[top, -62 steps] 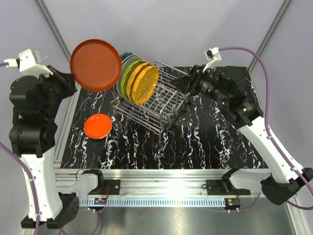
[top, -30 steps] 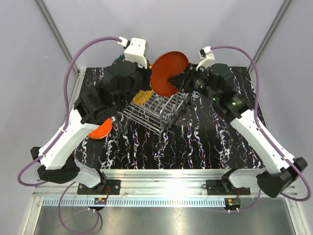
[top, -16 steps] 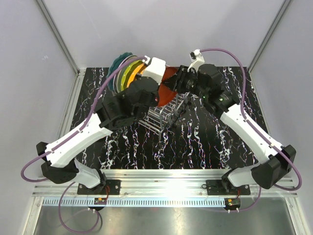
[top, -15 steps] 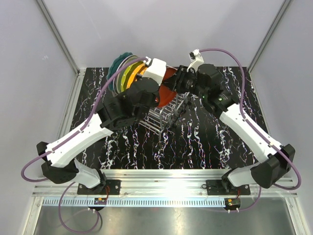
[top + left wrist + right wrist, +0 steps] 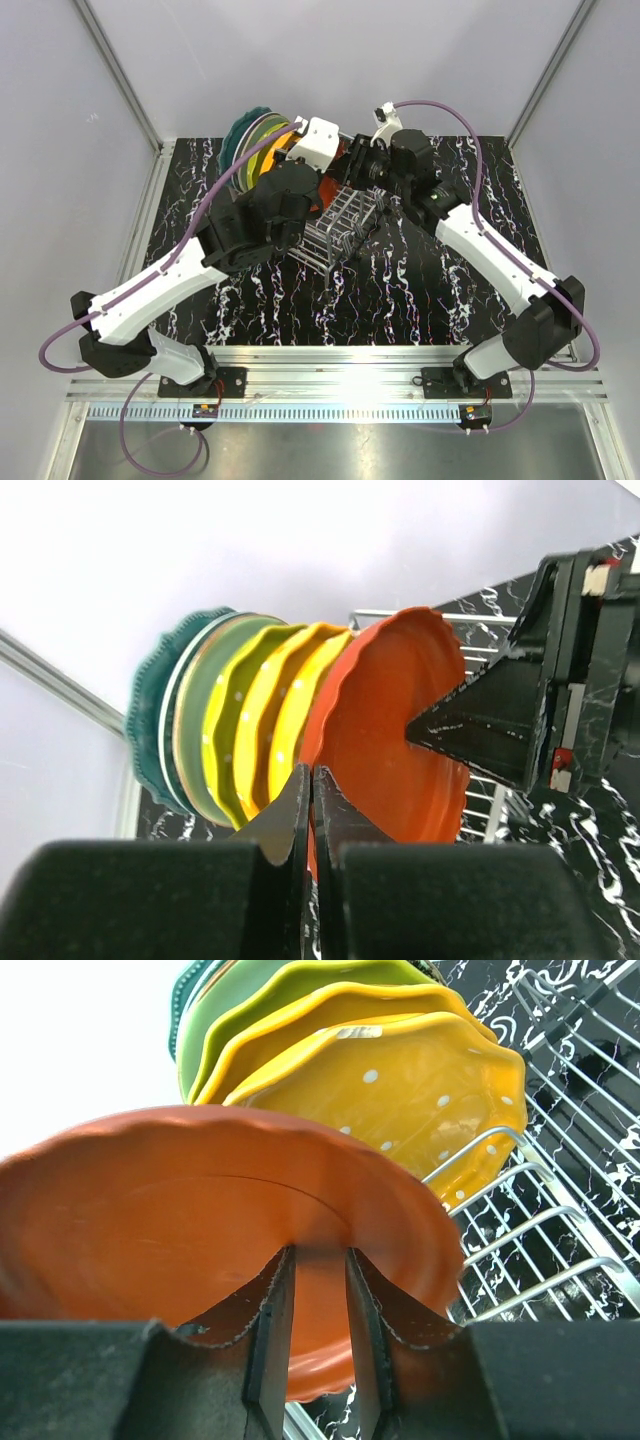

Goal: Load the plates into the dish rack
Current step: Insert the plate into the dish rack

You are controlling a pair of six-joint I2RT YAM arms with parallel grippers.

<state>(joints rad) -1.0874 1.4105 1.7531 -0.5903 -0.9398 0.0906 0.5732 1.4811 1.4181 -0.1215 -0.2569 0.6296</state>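
A red-orange scalloped plate (image 5: 390, 730) stands on edge at the dish rack (image 5: 340, 228), just right of the row of plates. My left gripper (image 5: 312, 780) is shut on its rim. My right gripper (image 5: 320, 1260) has its jaws a little apart, fingertips against the plate's (image 5: 200, 1200) face with nothing between them. In the left wrist view a black right finger (image 5: 470, 725) points at the plate's middle. Teal (image 5: 150, 720), green (image 5: 225, 720) and yellow (image 5: 290, 700) plates stand upright in the rack. The dotted orange plate (image 5: 420, 1100) is nearest.
Empty wire slots of the rack (image 5: 560, 1210) lie to the right of the plates. The black marbled tabletop (image 5: 420, 290) stretches in front of and to the right of the rack. Both arms meet above the rack. Grey walls close in behind.
My left arm brought the red-orange plate across from the left of the rack into place beside the dotted plate. My right gripper slid left with it and its jaws narrowed slightly.
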